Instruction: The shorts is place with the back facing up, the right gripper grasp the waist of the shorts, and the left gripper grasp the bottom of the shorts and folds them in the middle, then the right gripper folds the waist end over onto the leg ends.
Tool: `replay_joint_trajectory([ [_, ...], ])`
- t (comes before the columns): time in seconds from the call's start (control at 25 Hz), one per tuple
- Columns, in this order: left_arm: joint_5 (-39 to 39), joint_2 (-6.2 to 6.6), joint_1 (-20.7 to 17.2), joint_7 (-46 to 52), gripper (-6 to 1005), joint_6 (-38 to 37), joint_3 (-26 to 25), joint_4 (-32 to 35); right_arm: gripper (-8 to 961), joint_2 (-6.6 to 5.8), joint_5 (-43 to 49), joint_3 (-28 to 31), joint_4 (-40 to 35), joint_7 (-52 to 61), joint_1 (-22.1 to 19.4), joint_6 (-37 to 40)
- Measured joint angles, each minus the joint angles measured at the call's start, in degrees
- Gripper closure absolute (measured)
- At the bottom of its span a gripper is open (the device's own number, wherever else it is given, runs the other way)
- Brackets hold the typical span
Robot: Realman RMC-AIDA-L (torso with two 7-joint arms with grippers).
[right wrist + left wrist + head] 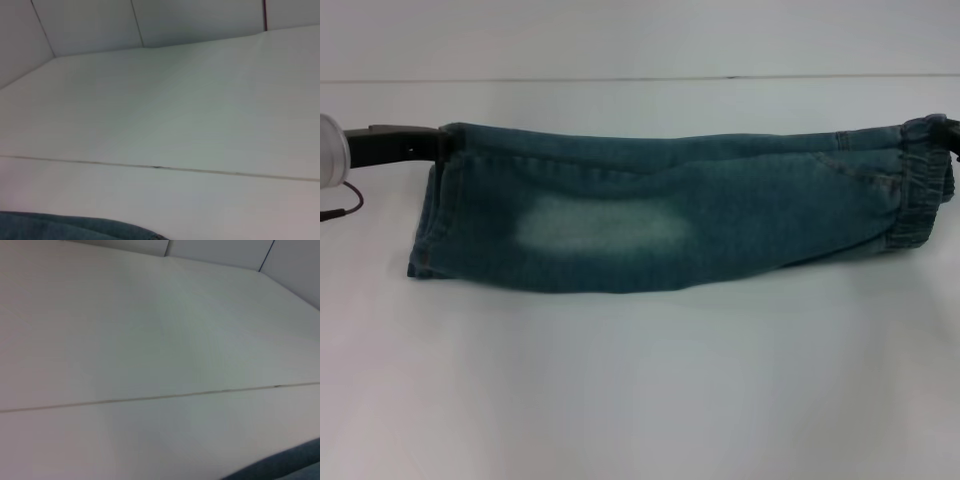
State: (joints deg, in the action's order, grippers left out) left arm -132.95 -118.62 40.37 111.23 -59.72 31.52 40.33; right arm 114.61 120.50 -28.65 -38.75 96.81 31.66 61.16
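The shorts lie folded lengthwise into a long band across the table, with a pale bleached patch showing. The leg ends are at the left and the gathered waist is at the right. My left gripper, black on a silver cuff, is shut on the far corner of the bottom of the shorts. Only a dark sliver of my right gripper shows at the frame's edge, pinching the far corner of the waist. A strip of denim edges the left wrist view and the right wrist view.
The white table stretches wide in front of the shorts. A thin seam crosses it behind them. A thin cable hangs from the left wrist. White wall panels stand beyond the table.
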Motion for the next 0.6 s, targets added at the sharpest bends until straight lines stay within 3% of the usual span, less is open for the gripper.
replay_joint_trajectory([
  [0.6, 0.03, -0.50, 0.59, 0.25, 1000, 2.77, 0.74, -0.46, 861, -0.19, 0.00, -1.73, 0.18, -0.03, 0.90, -3.18],
])
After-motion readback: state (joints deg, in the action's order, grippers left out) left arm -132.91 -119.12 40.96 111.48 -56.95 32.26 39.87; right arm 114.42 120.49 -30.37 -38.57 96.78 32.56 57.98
